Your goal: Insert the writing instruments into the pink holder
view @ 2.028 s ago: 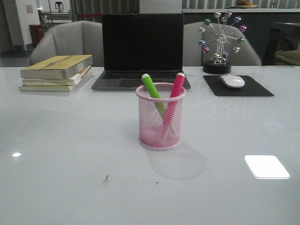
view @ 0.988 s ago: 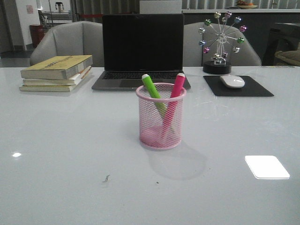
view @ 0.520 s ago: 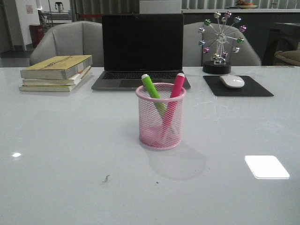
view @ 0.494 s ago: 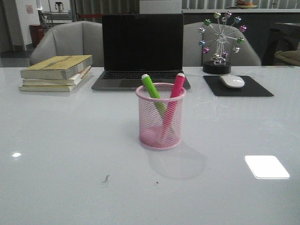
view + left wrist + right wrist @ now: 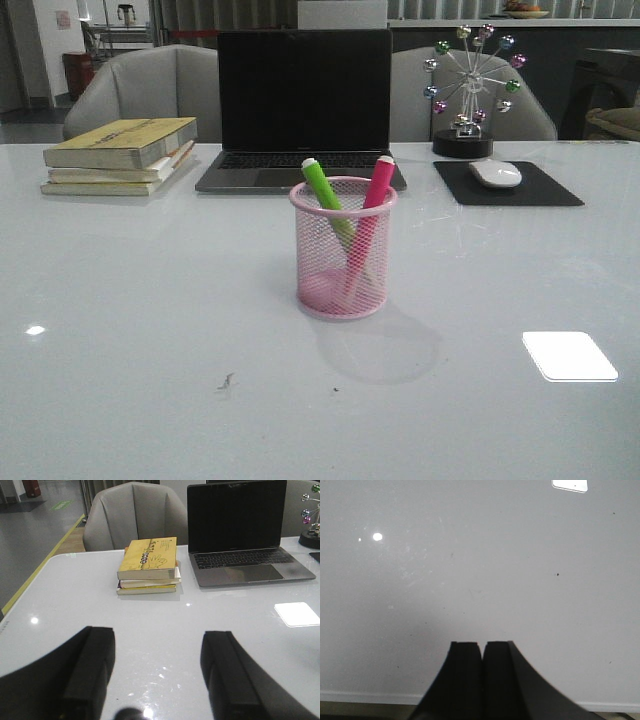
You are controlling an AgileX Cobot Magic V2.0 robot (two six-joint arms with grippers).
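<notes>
A pink wire-mesh cylindrical pen cup (image 5: 343, 248) stands upright on the glossy white tabletop (image 5: 150, 330), and everything else is placed from it. Inside the cup, a bright green highlighter marker (image 5: 325, 195) leans toward the cup's left rim while a hot pink highlighter marker (image 5: 376, 190) leans toward its right rim; their lower ends cross behind the mesh and both tops stick out above the rim. Behind the cup sits an open grey laptop with a dark screen (image 5: 303, 105). Behind and left of the cup lies a stack of yellow-covered books (image 5: 122, 155). Behind and right of the cup, a white computer mouse (image 5: 495, 173) rests on a black mouse pad (image 5: 508, 185), with a small ferris-wheel desk ornament of coloured balls (image 5: 470, 85) beyond that. The left claw (image 5: 157, 672) hangs released above bare tabletop, its black fingers (image 5: 92, 667) spread well apart. The right claw (image 5: 482, 672) is clenched on nothing, its fingers pressed together.
</notes>
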